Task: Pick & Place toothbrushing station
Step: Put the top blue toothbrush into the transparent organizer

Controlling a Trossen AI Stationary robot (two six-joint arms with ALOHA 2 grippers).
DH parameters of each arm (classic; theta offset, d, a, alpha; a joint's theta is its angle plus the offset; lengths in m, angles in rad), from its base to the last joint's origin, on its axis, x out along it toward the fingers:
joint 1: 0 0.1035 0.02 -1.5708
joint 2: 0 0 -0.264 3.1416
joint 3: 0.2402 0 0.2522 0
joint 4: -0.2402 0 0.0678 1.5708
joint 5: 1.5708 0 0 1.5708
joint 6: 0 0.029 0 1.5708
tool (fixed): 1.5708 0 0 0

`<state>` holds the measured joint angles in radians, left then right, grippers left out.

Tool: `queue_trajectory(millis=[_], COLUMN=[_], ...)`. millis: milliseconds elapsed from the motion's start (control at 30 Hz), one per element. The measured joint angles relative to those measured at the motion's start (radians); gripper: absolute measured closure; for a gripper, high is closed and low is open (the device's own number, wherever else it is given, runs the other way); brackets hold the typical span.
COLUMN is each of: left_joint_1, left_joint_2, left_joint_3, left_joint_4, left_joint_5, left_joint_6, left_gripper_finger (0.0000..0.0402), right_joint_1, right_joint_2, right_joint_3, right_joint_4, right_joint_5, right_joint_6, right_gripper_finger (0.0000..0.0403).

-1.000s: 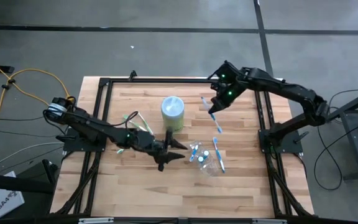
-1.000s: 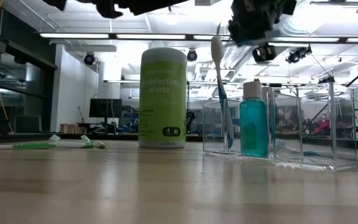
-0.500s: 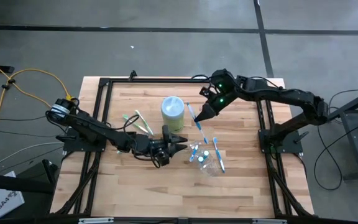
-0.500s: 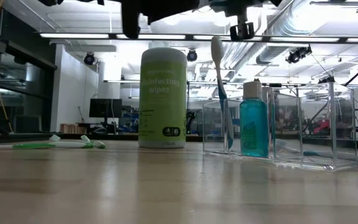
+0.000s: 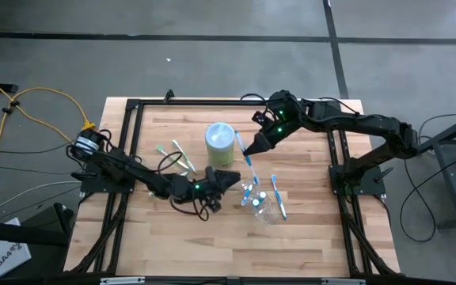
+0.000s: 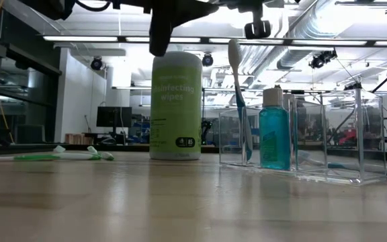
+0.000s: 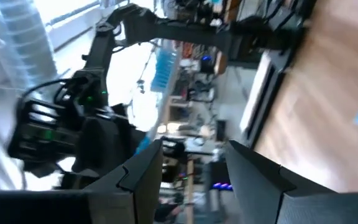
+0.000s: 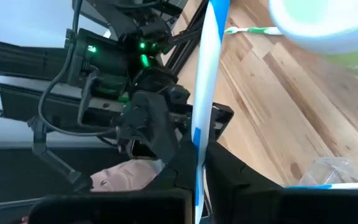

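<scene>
Pinched tight on a blue-white toothbrush, the right gripper hangs above the middle of the wooden table, just beside the green wipes canister and behind the clear plastic container. From that arm's wrist camera the brush handle runs straight out from between the two dark fingers, with the canister's pale lid close by. Left gripper sits a little nearer the front edge, its fingers partly open and holding nothing, pointed toward the container.

In the container (seen best from table height) a blue-white toothbrush stands upright beside a white-capped bottle of teal liquid; from above, small white-capped bottles and another blue-handled brush show in and around the same clear container.

Farther left, green-white toothbrushes lie flat on the table, well apart from the container; in the low view they rest left of the canister.
</scene>
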<state>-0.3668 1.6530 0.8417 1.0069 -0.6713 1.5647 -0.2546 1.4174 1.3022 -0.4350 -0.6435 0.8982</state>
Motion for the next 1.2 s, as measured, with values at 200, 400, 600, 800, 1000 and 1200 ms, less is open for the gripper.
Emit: queue_trajectory(millis=[200, 400, 600, 800, 1000, 1200], left_joint_1=[0.000, 0.000, 0.006, 0.032, 0.056, 0.051], left_joint_2=[0.030, 0.035, 0.043, 0.055, 0.056, 0.056], left_joint_3=[0.006, 0.024, 0.043, 0.049, 0.049, 0.049], left_joint_4=[0.093, 0.096, 0.099, 0.094, 0.095, 0.101], left_joint_5=[-0.012, 0.008, 0.044, 0.055, 0.088, 0.134], left_joint_6=[0.173, 0.181, 0.227, 0.246, 0.241, 0.246], left_gripper_finger=[0.0253, 0.0266, 0.0267, 0.0267, 0.0267, 0.0267], right_joint_1=[0.000, 0.000, 0.000, 0.016, 0.034, 0.032], right_joint_2=[0.013, 0.013, 0.013, 0.013, 0.013, 0.013], right_joint_3=[0.000, -0.001, -0.001, -0.001, -0.001, -0.001], right_joint_4=[0.015, 0.030, 0.060, 0.074, 0.074, 0.073], right_joint_5=[0.010, 0.012, 0.014, 0.016, 0.018, 0.022], right_joint_6=[0.022, 0.031, 0.051, 0.052, 0.052, 0.052], right_gripper_finger=[0.0395, 0.0395, 0.0395, 0.0395, 0.0395, 0.0395])
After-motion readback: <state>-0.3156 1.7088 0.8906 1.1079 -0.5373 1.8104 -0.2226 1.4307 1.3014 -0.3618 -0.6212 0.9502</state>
